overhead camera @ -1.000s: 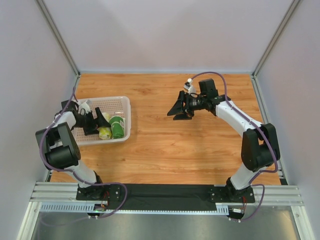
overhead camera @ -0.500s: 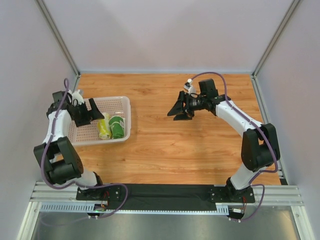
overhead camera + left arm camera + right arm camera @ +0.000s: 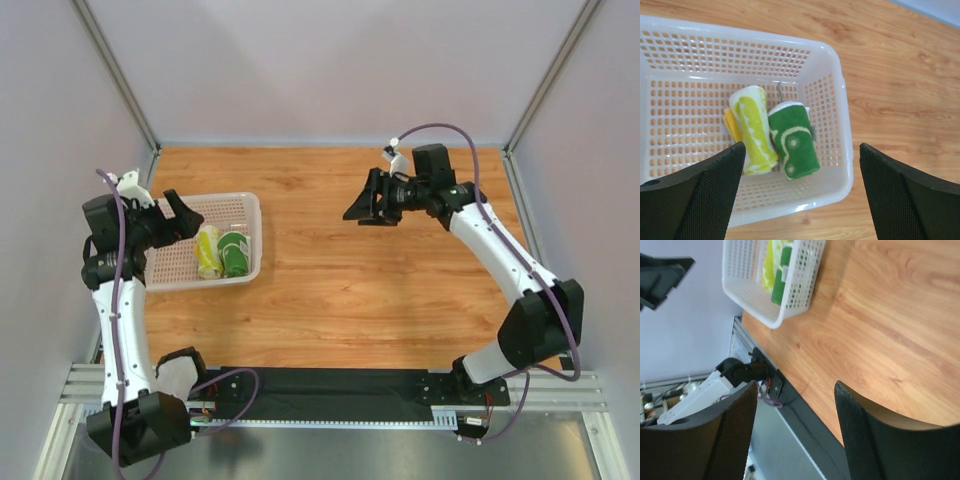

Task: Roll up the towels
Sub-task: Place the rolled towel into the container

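Two rolled towels lie side by side in the white mesh basket (image 3: 170, 270): the lime-yellow one (image 3: 208, 251) on the left, the dark green one (image 3: 234, 253) on the right. In the left wrist view the lime-yellow roll (image 3: 753, 129) and the green roll (image 3: 794, 140) lie in the basket (image 3: 840, 130). My left gripper (image 3: 182, 215) is open and empty, raised above the basket's left part. My right gripper (image 3: 366, 207) is open and empty, held high over the middle of the table. The right wrist view shows the basket (image 3: 790, 305) with both towels far off.
The wooden table (image 3: 380, 290) is walled by pale panels on three sides. A black mat and a metal rail (image 3: 330, 385) with the arm bases run along the near edge. The basket stands at the table's left edge.
My left gripper has risen out of the basket and pulled back to the left, leaving both rolls in it. My right arm has lifted and shifted slightly right and back.
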